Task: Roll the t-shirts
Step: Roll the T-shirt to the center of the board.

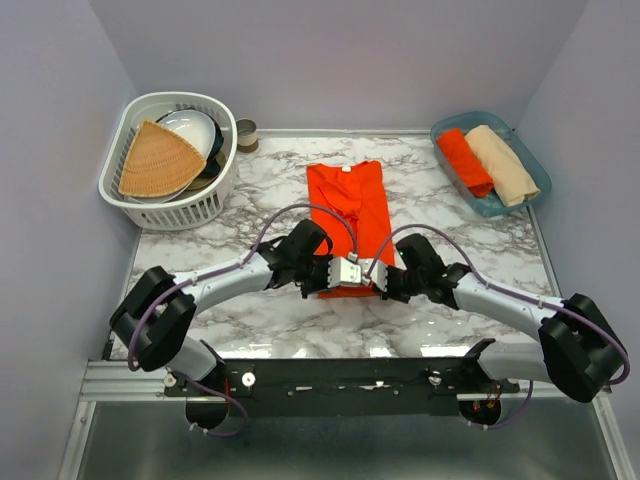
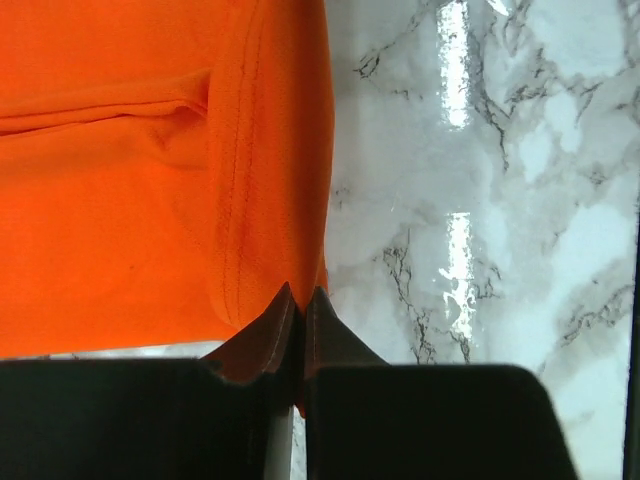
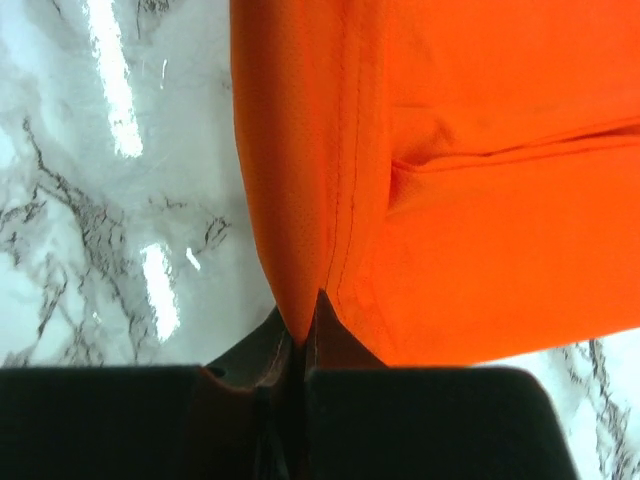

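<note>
An orange-red t-shirt (image 1: 348, 205) lies folded into a long strip in the middle of the marble table, its white neck label at the far end. Both grippers sit at its near hem. My left gripper (image 1: 334, 287) (image 2: 299, 295) is shut on the hem's left corner, and orange cloth (image 2: 120, 200) shows pinched between the fingers. My right gripper (image 1: 379, 288) (image 3: 305, 310) is shut on the right corner, the folded edge of the t-shirt (image 3: 480, 200) running down into its jaws. A second orange t-shirt (image 1: 465, 160) lies rolled in the blue tray.
A blue tray (image 1: 488, 208) at the back right also holds a rolled beige cloth (image 1: 502, 165). A white basket (image 1: 170, 208) at the back left holds a tan woven mat (image 1: 158, 160) and bowls (image 1: 195, 130). A small round tin (image 1: 246, 133) stands beside it.
</note>
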### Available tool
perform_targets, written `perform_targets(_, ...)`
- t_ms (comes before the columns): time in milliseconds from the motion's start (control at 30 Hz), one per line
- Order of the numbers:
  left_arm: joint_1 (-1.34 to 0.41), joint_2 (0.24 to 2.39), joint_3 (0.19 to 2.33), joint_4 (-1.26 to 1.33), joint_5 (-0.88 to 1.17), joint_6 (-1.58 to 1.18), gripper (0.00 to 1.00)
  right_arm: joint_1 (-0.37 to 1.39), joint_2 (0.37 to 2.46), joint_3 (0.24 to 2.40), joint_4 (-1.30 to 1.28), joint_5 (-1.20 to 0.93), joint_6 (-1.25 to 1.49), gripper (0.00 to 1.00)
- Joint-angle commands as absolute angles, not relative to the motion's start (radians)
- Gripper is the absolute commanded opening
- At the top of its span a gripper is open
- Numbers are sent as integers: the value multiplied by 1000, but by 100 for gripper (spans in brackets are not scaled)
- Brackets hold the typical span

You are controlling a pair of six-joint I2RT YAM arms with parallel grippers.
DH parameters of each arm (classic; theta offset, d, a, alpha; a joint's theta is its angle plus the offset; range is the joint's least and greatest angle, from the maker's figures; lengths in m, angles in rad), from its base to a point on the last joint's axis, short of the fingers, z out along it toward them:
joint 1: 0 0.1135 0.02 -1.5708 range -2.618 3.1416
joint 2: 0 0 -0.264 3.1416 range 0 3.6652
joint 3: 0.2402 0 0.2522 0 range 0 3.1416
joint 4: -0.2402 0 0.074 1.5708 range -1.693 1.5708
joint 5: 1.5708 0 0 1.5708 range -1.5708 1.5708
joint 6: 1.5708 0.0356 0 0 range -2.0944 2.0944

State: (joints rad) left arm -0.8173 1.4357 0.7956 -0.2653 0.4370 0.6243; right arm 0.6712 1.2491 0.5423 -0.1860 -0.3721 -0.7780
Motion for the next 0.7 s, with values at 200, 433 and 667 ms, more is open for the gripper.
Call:
perform_targets(200, -675, 1632, 1089, -808, 819, 779, 1, 582, 1287, 770, -529, -618, -837, 9)
perform_targets(433, -627, 1784, 1253, -1095, 960, 854, 0, 515, 1420, 946, -886, -788, -1012, 9)
perform_targets(667, -601, 1859, 1296, -1143, 979, 799, 0, 473, 1592, 1078, -1071, -845, -1126, 9)
